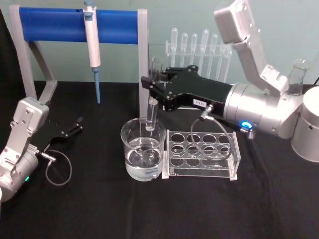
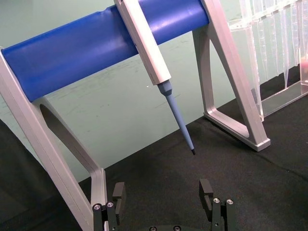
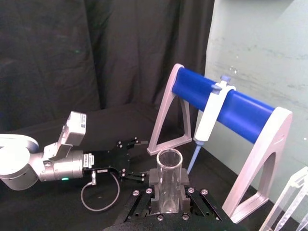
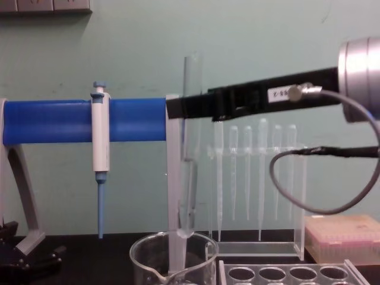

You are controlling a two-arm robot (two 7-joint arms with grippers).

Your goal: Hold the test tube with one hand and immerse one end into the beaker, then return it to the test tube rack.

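The test tube (image 1: 151,113) hangs upright with my right gripper (image 1: 153,85) shut on its upper part. Its rounded lower end sits just inside the rim of the beaker (image 1: 143,154), above the water. In the chest view the test tube (image 4: 190,154) ends at about the level of the beaker (image 4: 172,256) rim, with the right gripper (image 4: 190,107) coming in from the right. In the right wrist view the tube's open top (image 3: 169,179) stands between the fingers. My left gripper (image 1: 71,130) is held open above the black table at the left; its fingers (image 2: 118,195) stand apart with nothing between them.
A clear rack with round holes (image 1: 202,152) sits right beside the beaker. Behind stand a pipette holder (image 1: 199,50) and a blue-bar stand (image 1: 65,25) carrying a micropipette (image 1: 91,40). A pink-topped box (image 4: 344,236) is at the back right.
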